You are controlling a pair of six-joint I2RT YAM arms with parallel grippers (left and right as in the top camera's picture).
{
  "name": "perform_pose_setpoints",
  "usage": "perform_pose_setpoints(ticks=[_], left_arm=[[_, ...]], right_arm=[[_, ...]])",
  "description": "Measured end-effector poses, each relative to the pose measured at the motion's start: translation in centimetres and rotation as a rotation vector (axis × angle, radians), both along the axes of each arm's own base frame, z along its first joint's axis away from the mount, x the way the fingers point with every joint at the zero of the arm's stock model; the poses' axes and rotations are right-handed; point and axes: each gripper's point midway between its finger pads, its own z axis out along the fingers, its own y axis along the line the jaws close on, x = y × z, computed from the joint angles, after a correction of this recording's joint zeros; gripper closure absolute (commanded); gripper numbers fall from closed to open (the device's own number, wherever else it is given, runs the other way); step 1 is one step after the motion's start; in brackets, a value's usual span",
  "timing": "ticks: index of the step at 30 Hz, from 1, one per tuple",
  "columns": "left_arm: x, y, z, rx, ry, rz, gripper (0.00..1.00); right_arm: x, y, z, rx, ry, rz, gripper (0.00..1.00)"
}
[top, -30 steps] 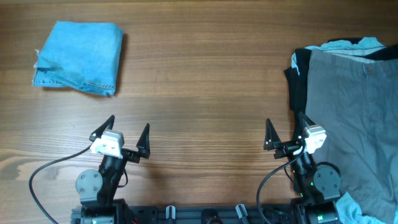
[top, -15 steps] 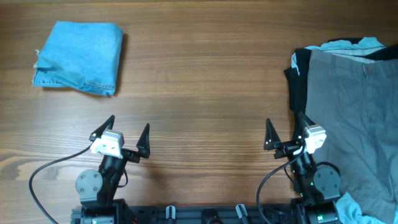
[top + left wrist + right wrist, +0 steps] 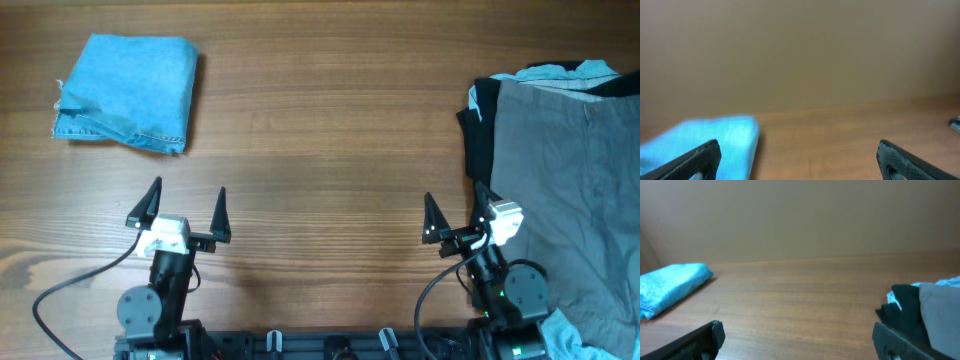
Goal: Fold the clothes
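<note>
overhead: grey shorts [image 3: 585, 200] run near-to-far, waistband [image 3: 592, 100] far; left fingers [image 3: 148, 202] and right fingers [image 3: 430, 218] spread, empty.

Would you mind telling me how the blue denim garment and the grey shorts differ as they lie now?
The blue denim garment is folded into a compact bundle; the grey shorts lie spread out, unfolded. The denim garment sits alone on bare wood at the left, while the shorts lie over a black garment at the right. The shorts cover more area than the denim garment. Both rest on the table.
</note>
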Motion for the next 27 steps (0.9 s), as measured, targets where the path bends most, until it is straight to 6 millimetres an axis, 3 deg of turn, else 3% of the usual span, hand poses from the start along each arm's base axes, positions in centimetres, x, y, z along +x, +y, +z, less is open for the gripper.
perform_pose_setpoints(ticks=[4,7,8,9,12,14,16,17,18,21,23,26,27], left_arm=[[-0.6,-1.1,1.1,0.005,0.046,-0.064,0.0],[-1.1,-1.1,2.9,-0.01,0.187,-0.059,0.0],[-0.9,-1.0,4.3,-0.016,0.249,-0.057,0.0],[-0.6,-0.9,4.4,-0.025,0.343,-0.054,0.0],[0.6,-0.9,3.1,-0.055,0.624,-0.059,0.0],[2.0,-1.1,3.5,-0.072,0.75,-0.077,0.0],[4.0,-1.5,5.0,-0.081,0.758,-0.106,0.0],[4.5,-1.9,5.2,-0.09,0.764,-0.132,0.0],[4.6,-2.1,4.8,-0.097,0.78,-0.149,0.0],[4.8,-2.5,3.6,-0.115,0.835,-0.173,0.0],[5.0,-2.6,3.7,-0.116,0.83,-0.18,0.0],[5.3,-2.6,3.9,-0.115,0.818,-0.184,0.0],[5.4,-2.6,3.7,-0.116,0.824,-0.184,0.0]], right_arm=[[-1.6,0.0,3.1,-0.016,0.195,0.012,0.01],[-1.3,0.1,3.4,-0.042,0.434,0.009,0.0],[-0.4,0.5,3.4,-0.046,0.513,0.025,0.0],[0.3,1.4,3.1,-0.039,0.604,0.065,0.0],[3.7,4.0,4.7,-0.004,0.694,0.176,0.0],[6.3,4.5,6.1,0.002,0.698,0.199,0.04],[9.7,2.8,7.3,0.028,0.709,0.14,0.22],[11.1,1.1,7.1,0.052,0.728,0.075,0.25],[12.8,-1.7,5.7,0.079,0.774,-0.033,0.26],[15.1,-7.6,0.3,0.115,0.904,-0.218,0.41],[15.1,-11.6,-6.1,0.125,1.071,-0.318,0.43],[13.6,-13.8,-12.0,0.036,1.24,-0.375,0.44],[13.1,-14.0,-13.1,0.007,1.279,-0.378,0.49]])
